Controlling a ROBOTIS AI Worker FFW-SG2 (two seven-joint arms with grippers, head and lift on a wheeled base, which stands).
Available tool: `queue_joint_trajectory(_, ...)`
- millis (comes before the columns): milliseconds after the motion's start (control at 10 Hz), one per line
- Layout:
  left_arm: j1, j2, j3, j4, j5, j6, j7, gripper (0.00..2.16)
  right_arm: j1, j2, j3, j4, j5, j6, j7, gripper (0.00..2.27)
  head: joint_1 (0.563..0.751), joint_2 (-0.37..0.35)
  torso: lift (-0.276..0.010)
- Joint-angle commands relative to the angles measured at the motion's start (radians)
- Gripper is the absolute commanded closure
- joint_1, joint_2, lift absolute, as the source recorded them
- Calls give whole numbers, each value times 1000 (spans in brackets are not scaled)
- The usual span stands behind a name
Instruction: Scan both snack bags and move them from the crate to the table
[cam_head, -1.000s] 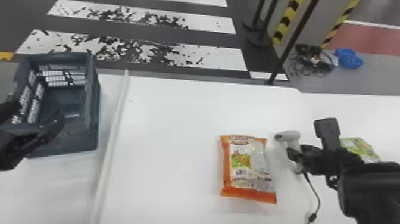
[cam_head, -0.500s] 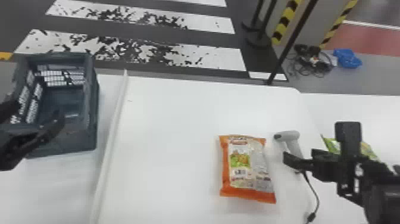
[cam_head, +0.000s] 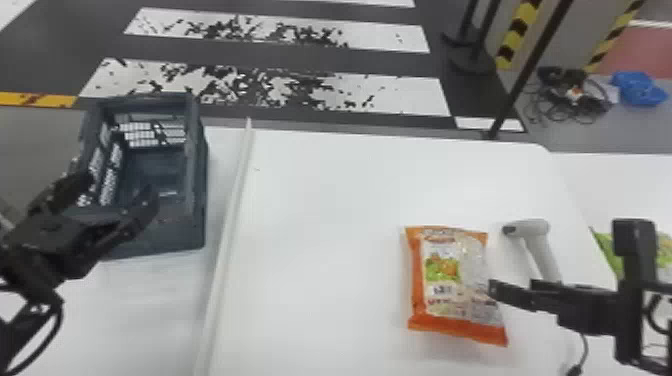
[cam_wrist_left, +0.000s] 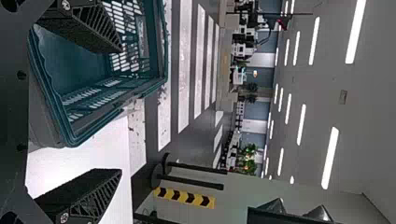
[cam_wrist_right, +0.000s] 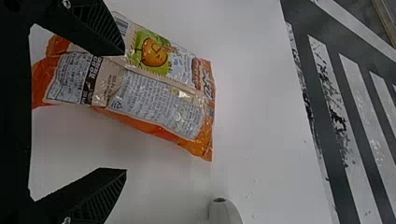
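Jaws wide on your right gripper (cam_wrist_right: 125, 110), near the orange bag (cam_wrist_right: 161, 105).
Center them across it before closing; contact looks doubtful.

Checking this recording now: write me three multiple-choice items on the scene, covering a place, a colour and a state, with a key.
1. Seen from the head camera, where is the scanner in relation to the nearest snack bag?
A) on top of it
B) to its left
C) to its right

2. What colour are that bag's two end strips?
A) purple
B) orange
C) blue

3. How do the jaws of the right gripper stand?
A) wide apart
B) closed on the bag
C) closed on the scanner

Key:
1 C: in the head view the scanner lies on the white table, just right of the bag.
2 B: the head view shows orange strips at both ends of the bag.
3 A: the right wrist view shows a broad gap between the jaws, with the bag unclamped.
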Motion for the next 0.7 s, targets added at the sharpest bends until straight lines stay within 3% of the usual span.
queue_joint_trajectory(0,0,2,0,2,0,1,0,83,-10,0,14,4,-9,55,9,49,695,-41,-88)
queue_joint_trajectory(600,-3,2,-1,7,0,1,0,83,-70,-12,97,113,49,144,116,97,695,23,-88)
